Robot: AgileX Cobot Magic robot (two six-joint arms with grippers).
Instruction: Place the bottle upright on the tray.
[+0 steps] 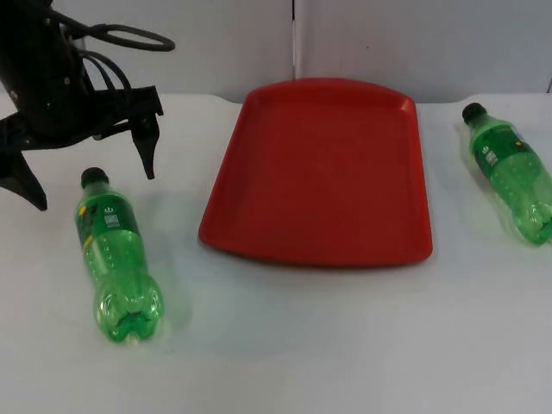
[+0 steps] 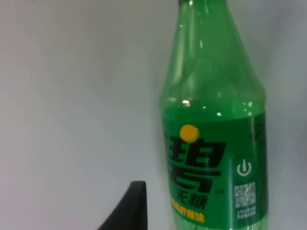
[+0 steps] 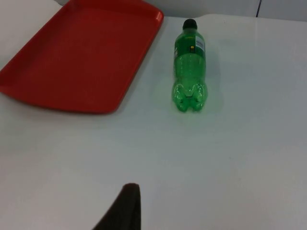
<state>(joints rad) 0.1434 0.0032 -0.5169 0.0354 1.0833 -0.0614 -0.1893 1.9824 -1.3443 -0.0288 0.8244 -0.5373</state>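
Above the left bottle (image 1: pixel 116 254), which lies on its side well left of the empty red tray (image 1: pixel 319 172), your left gripper (image 1: pixel 90 177) hovers with fingers wide, so descend and grasp next.

left end effector (image 1: pixel 95 181): fingers spread wide, pointing down | left arm: hovering

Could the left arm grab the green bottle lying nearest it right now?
Probably yes. The left gripper hangs open just behind the cap end of the left bottle, which lies flat on the white table. Nothing stands between them, and the red tray sits off to the side.
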